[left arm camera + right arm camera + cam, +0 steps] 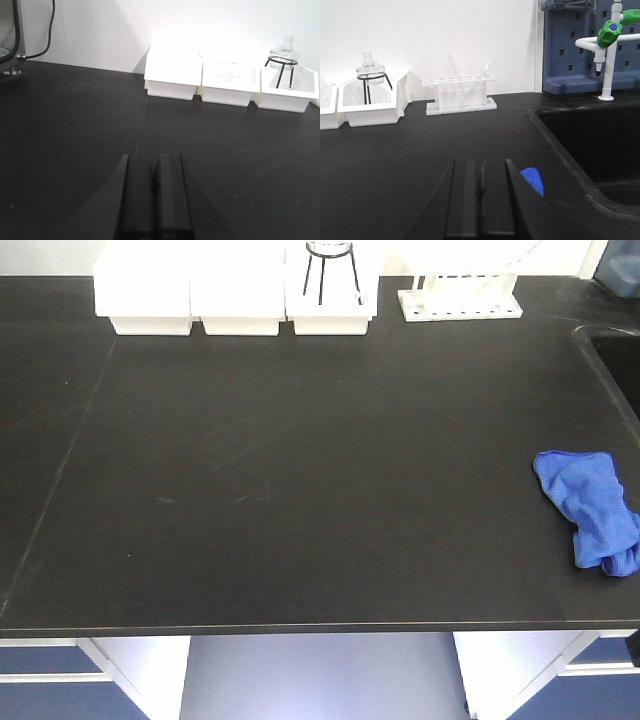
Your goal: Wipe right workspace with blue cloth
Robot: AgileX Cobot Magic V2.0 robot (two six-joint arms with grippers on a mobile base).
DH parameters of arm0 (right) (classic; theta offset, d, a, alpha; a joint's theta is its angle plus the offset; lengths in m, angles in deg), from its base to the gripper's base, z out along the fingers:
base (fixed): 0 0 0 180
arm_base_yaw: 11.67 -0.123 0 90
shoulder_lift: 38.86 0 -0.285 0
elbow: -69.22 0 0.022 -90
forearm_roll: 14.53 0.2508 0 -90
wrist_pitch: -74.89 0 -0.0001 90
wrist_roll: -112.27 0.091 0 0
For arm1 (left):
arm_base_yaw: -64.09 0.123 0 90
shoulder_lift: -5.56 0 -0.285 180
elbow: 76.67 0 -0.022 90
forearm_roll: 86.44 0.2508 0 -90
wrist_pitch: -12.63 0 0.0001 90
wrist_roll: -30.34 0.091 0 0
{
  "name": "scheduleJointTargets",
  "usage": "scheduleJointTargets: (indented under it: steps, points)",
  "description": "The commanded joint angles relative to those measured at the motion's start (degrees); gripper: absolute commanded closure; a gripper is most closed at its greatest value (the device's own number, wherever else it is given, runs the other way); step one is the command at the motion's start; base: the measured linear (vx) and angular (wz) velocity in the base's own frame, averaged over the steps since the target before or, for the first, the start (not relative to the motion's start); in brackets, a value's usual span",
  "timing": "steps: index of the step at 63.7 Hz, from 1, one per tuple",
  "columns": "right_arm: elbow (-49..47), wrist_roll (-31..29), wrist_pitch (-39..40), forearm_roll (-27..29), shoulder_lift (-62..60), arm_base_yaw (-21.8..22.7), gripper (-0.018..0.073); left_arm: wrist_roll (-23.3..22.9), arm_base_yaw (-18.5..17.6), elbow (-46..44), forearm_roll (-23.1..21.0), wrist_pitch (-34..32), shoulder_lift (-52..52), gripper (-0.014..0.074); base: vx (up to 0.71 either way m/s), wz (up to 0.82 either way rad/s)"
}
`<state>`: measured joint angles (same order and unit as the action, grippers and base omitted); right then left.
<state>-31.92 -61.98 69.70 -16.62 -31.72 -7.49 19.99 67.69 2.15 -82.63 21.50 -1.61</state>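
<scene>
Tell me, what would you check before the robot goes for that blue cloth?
1. Blue cloth found: ok, crumpled on the benchtop near the sink.
2. Nothing on the cloth: ok.
3. Right hand open to grab: not ok, shut, empty.
4. Left hand clear of cloth: ok, shut, empty.
5. Test-tube rack and white bins out of the way: ok, at the back wall.

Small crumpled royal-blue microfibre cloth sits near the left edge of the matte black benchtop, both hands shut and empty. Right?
One thing is off: the small crumpled royal-blue microfibre cloth sits near the right edge of the matte black benchtop, as the exterior front-facing view shows. The rest stands: the left hand and the right hand are both shut and empty.
</scene>
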Motion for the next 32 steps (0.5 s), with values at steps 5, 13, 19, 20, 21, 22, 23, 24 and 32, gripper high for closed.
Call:
scheduleJointTargets:
  steps: [5, 13, 19, 20, 21, 22, 23, 24, 32]
  points:
    - [1.2, -0.1, 4.5, 0.0, -0.5, 0.2, 0.0567, -0.5, -0.3, 1.7, 0.0, -4.8, 0.9, 0.0602, 0.00, 0.00]
    - [1.2, -0.3, 4.7, -0.1, -0.5, 0.2, 0.0567, -0.5, -0.3, 1.7, 0.0, -4.8, 0.9, 0.0602, 0.00, 0.00]
    - [1.2, -0.6, 6.8, -0.1, -0.5, 0.2, 0.0567, -0.5, -0.3, 1.7, 0.0, -4.8, 0.9, 0.0602, 0.00, 0.00]
    - [1.2, -0.6, 7.4, -0.1, -0.5, 0.2, 0.0567, -0.5, -0.3, 1.7, 0.0, -4.8, 0.9, 0.0602, 0.00, 0.00]
    - [1.2, -0.6, 8.0, -0.1, -0.5, 0.2, 0.0567, -0.5, -0.3, 1.7, 0.0, -4.8, 0.9, 0.0602, 0.00, 0.00]
    - [1.1, -0.6, 8.6, 0.0, -0.5, 0.2, 0.0567, -0.5, -0.3, 1.7, 0.0, -4.8, 0.9, 0.0602, 0.00, 0.00]
    - [1.1, -0.4, 9.3, 0.1, -0.5, 0.2, 0.0567, -0.5, -0.3, 1.7, 0.0, -4.8, 0.9, 0.0602, 0.00, 0.00]
    - [1.1, -0.3, 10.4, 0.5, -0.5, 0.2, 0.0567, -0.5, -0.3, 1.7, 0.0, -4.8, 0.9, 0.0602, 0.00, 0.00]
    - [-1.5, 2.2, 12.8, 2.1, -0.5, 0.2, 0.0564, -0.5, -0.3, 1.7, 0.0, -4.8, 0.9, 0.0602, 0.00, 0.00]
